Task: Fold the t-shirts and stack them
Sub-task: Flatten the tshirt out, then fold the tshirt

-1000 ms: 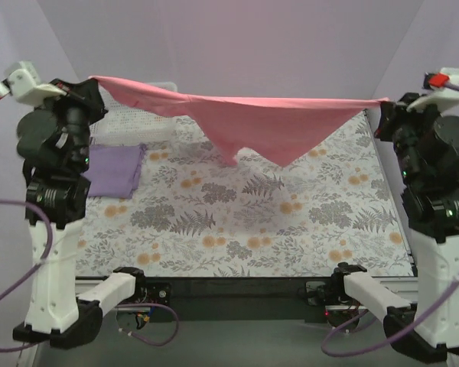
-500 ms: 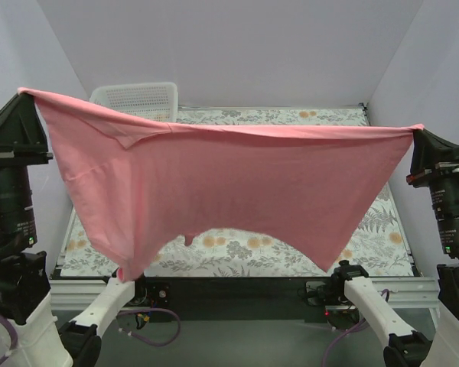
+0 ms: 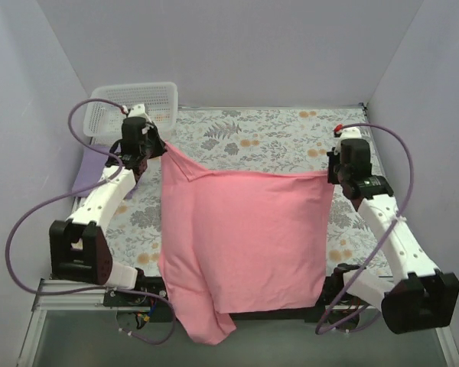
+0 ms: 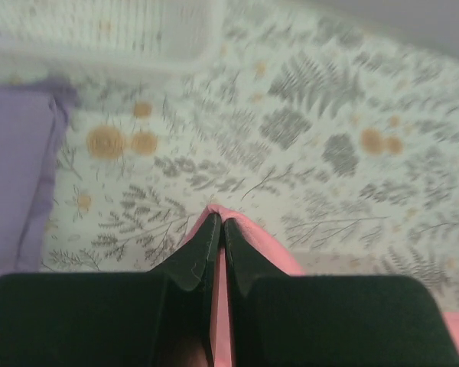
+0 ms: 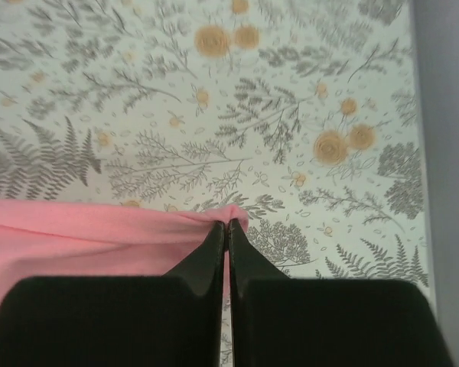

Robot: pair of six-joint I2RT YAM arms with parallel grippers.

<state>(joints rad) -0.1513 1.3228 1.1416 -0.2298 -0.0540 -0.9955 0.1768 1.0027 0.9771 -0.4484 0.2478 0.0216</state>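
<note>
The salmon-pink t-shirt [image 3: 245, 237] is stretched out over the middle of the table, its far edge held up and its near end hanging over the front edge. My left gripper [image 3: 162, 145] is shut on its far left corner [image 4: 249, 241], well above the cloth-covered table. My right gripper [image 3: 330, 172] is shut on its far right corner [image 5: 138, 229]. The lavender-purple t-shirt [image 3: 88, 170] lies folded at the left edge, partly hidden by my left arm; it also shows in the left wrist view [image 4: 15, 168].
A white lattice basket [image 3: 138, 99] stands at the back left corner. The floral tablecloth [image 3: 275, 138] covers the table. Purple cables loop beside both arms. Walls close in on the left, back and right.
Both arms have swung down and forward from high up. The pink shirt, held stretched in the air before, is now being lowered onto the table, its far edge still held up.
</note>
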